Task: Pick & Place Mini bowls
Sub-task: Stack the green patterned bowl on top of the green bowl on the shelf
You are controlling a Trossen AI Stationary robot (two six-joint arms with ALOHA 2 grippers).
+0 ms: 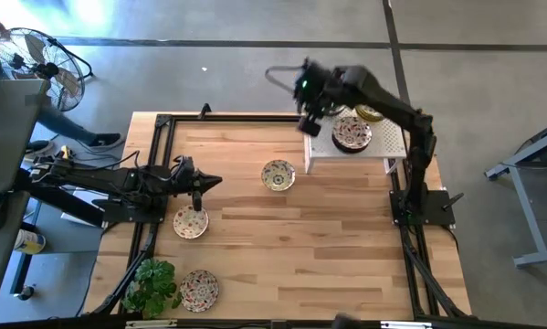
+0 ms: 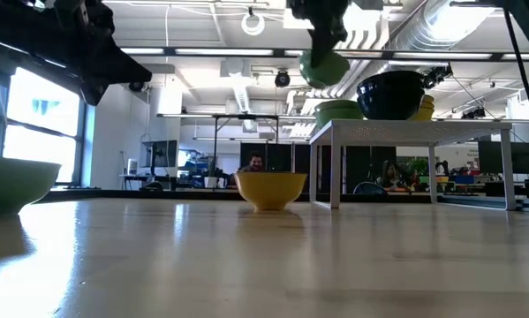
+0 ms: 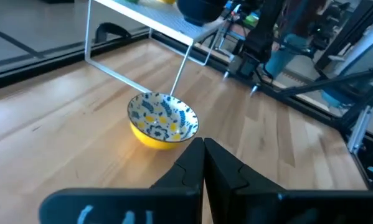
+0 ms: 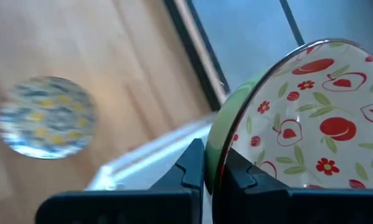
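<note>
The right gripper pinches the rim of a green mini bowl (strawberry pattern inside) above the white stand, while the left gripper hangs clenched and empty over the desk.

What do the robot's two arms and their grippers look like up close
Both arms are dark, nearly black, built of jointed boxy segments. The left gripper has two black angular fingers tapering to narrow tips, above a flat dark bar with faint pale markings. The right gripper has the same black wedge-shaped fingers and bar. A green light glows near the right arm's wrist, and thin cables loop beside it.
</note>
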